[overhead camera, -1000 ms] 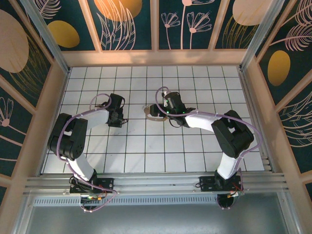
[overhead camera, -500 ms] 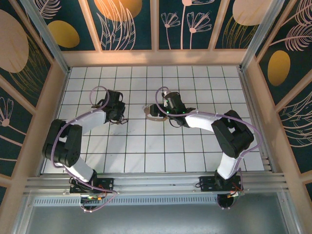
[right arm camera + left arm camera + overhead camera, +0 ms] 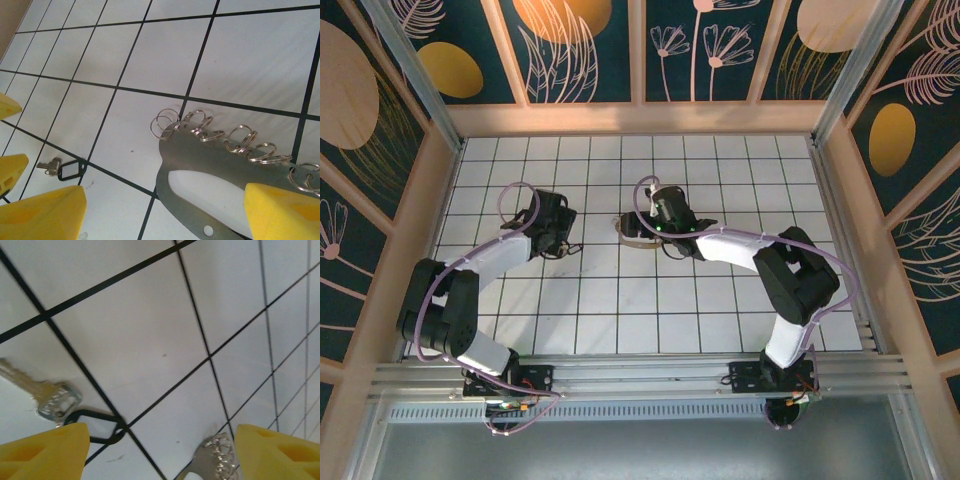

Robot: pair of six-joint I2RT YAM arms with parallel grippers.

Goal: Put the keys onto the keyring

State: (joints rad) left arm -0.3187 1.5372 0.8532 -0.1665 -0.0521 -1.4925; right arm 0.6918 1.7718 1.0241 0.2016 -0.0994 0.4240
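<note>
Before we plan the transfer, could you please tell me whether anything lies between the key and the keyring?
Only the black link attached to the key does. In the right wrist view the key lies left of the keyring, a metal plate carrying split rings, and otherwise bare white tiles stretch between them.

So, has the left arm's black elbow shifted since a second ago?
Yes. The left arm's black elbow has swung left and toward the near aluminium rail, closer to the left edge of the white tiled floor.

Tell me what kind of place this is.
Probably a robot test cell: a white gridded floor boxed in by floral wall panels, with the left arm and right arm bolted to an aluminium rail.
</note>
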